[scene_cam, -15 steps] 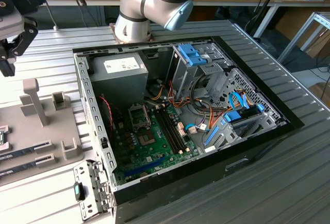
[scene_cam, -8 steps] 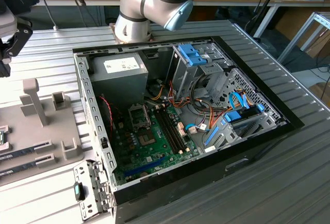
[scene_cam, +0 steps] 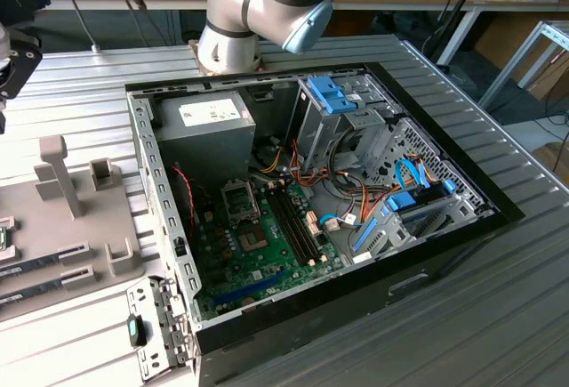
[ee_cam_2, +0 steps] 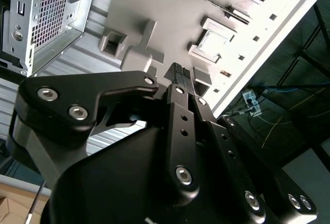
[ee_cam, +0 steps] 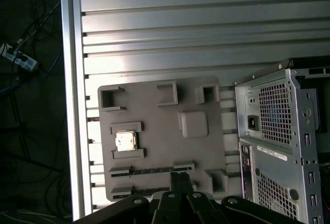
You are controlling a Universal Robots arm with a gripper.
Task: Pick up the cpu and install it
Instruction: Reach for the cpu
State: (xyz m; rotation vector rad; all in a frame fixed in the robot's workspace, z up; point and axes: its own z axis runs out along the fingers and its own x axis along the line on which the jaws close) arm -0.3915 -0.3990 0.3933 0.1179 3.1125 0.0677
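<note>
In the second wrist view the black gripper point(ee_cam_2: 179, 72) is nearest the camera. Its fingers point(ee_cam_2: 178, 100) are pressed together with nothing between them. They hang above a grey fixture tray point(ee_cam_2: 170, 13). The cpu point(ee_cam_2: 212, 42) lies flat in a square holder on that tray, near the fingertips but not touching them. The rear panel of a computer case point(ee_cam_2: 46, 13) stands beside the tray.

In the first wrist view the gripper point(ee_cam: 180, 176) is again closed and empty, over the tray point(ee_cam: 154, 105) edge by its long slots. The cpu point(ee_cam: 125, 141) rests silver top up between two brackets of its holder. The tray lies on a ribbed metal table point(ee_cam: 180, 28), just beside the case point(ee_cam: 278, 131).

In the exterior view the open case point(scene_cam: 444, 227) lies on the table point(scene_cam: 498, 316), with the arm's base point(scene_cam: 231, 40) at its far side. Inside are the motherboard point(scene_cam: 258, 245), its socket frame point(scene_cam: 240, 198) and the power supply point(scene_cam: 203, 124). The tray point(scene_cam: 80, 218) sits at the exterior view's left of the case.
</note>
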